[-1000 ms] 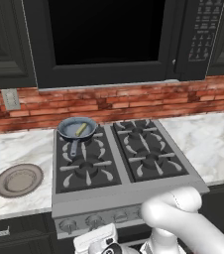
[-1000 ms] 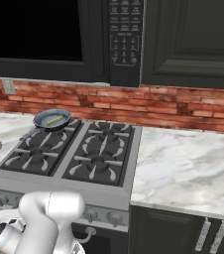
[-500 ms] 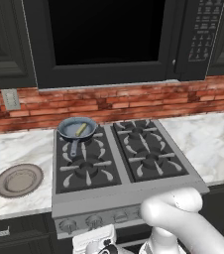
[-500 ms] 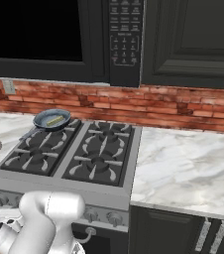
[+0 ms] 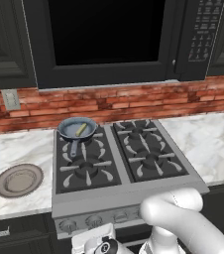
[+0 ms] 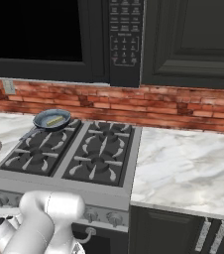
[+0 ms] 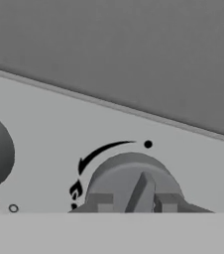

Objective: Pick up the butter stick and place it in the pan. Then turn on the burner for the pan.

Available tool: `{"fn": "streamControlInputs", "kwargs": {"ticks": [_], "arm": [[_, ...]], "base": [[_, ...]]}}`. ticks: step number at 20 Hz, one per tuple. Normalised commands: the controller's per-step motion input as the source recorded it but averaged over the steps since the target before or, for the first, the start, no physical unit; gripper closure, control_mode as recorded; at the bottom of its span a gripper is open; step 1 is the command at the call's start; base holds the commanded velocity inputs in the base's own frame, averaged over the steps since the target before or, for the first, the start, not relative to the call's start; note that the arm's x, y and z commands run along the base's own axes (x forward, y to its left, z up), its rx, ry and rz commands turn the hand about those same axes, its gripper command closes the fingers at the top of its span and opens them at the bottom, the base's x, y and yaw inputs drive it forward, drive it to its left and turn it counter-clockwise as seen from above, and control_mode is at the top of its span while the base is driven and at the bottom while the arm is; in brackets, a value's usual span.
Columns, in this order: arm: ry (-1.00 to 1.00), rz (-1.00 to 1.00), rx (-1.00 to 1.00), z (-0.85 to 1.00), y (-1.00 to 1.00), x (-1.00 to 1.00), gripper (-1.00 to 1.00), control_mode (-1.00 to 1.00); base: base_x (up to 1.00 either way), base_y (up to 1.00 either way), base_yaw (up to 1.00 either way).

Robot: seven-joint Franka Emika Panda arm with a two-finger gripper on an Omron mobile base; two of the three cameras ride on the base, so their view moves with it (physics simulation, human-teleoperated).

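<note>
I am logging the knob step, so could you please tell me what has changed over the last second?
The gripper has closed: its jaws now sit shut on the ridge of the round grey stove knob. The white arm barely shifted. The small pale yellow butter stick lies in the grey-blue frying pan on the rear left burner as before, and the beige round plate has not moved.

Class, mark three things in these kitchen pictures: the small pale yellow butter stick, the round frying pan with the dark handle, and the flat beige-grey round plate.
Pale yellow butter stick (image 5: 81,130), left base view, middle of the bar.
Round frying pan (image 5: 69,127), left base view, bare grey-blue inside.
Beige-grey round plate (image 5: 19,180), left base view, centre of its face.
</note>
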Motion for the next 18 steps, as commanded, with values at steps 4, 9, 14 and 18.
{"fn": "streamControlInputs", "kwargs": {"ticks": [4,9,14,18], "arm": [[0.13,0.00,-0.14,-0.01,0.05,0.07,1.00,-1.00],[0.06,0.00,-0.20,-0.05,0.09,0.00,1.00,-1.00],[0.02,0.00,-0.23,-0.07,0.12,0.00,1.00,-1.00],[0.00,0.00,-0.22,-0.01,0.08,0.00,1.00,-1.00]], "base": [[0.00,0.00,0.00],[0.00,0.00,0.00],[0.00,0.00,0.00],[0.00,0.00,0.00]]}}
